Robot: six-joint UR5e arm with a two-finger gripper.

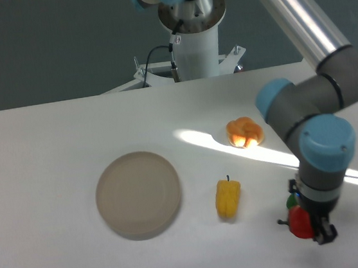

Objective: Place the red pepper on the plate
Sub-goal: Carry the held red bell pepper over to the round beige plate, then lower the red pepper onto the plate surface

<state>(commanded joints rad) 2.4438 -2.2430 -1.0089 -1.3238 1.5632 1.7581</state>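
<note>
The red pepper (300, 222) hangs in my gripper (309, 227), which is shut on it at the lower right, right of the yellow pepper. Its dark stem points left. The round beige-grey plate (138, 193) lies flat at centre left with nothing on it, well to the left of the gripper. The gripper's fingers are dark and mostly hidden behind the pepper; one tip shows at its lower right.
A yellow pepper (228, 197) lies between the plate and the gripper. An orange pepper (244, 132) sits farther back in a bright streak of light. A sliver of the green pepper (292, 198) peeks out behind the arm. The robot's base stands at the table's back edge.
</note>
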